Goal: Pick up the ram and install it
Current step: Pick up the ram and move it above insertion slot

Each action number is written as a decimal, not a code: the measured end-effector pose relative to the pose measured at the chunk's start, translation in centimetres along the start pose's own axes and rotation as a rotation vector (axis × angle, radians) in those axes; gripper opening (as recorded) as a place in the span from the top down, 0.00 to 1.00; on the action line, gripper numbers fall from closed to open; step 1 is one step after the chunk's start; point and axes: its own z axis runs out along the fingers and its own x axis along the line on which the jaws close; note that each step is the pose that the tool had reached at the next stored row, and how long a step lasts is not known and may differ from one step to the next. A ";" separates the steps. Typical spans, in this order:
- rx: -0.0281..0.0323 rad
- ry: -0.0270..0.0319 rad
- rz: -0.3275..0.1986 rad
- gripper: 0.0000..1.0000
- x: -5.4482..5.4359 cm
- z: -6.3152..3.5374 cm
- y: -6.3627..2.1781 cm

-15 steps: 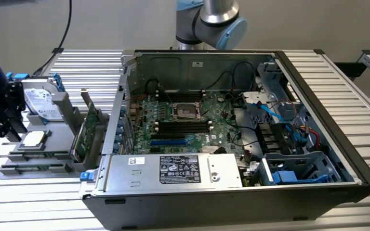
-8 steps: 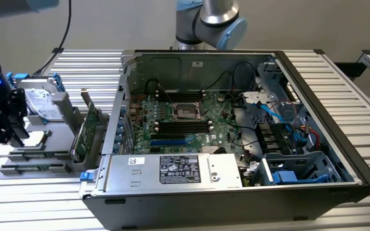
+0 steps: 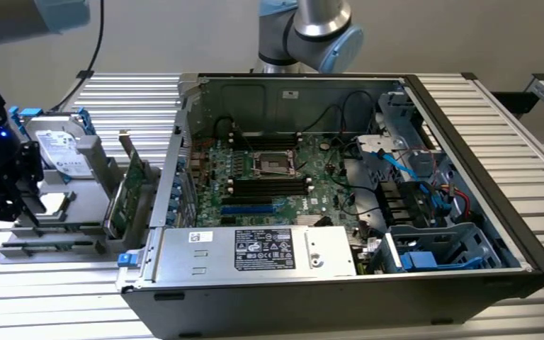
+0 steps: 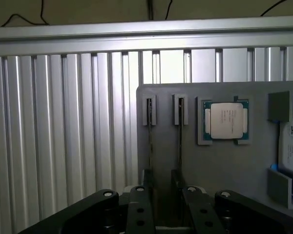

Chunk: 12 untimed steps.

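In the exterior view, the open computer case (image 3: 282, 92) lies on the ribbed bench (image 3: 508, 127). The end effector (image 3: 6, 205) hangs at the exterior view's left edge over a grey fixture (image 3: 74, 205), partly cut off by the frame. Its fingers cannot be made out there. A hard drive (image 3: 59, 152) and an expansion card (image 3: 130, 191) stand on the fixture. The ram is too slight to pick out here.

In the wrist view, the end effector (image 4: 161, 200) has its fingers (image 4: 139, 204) spread, with nothing pinched between them. The ram (image 4: 150, 139) stands edge-on in a slotted holder on the fixture, showing as a thin dark line. A second like strip (image 4: 179, 139) stands just beside it. The near ends of both are lost in the dark around the fingertips. A processor (image 4: 227, 121) sits near them, and the hard drive is cut off by the frame.
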 end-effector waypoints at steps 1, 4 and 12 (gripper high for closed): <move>0.0001 0.0000 -0.001 0.70 0.1 0.19 -0.02; 0.0003 -0.0001 -0.003 0.70 0.3 0.74 -0.13; 0.0002 0.0001 -0.004 0.70 0.8 2.19 -0.78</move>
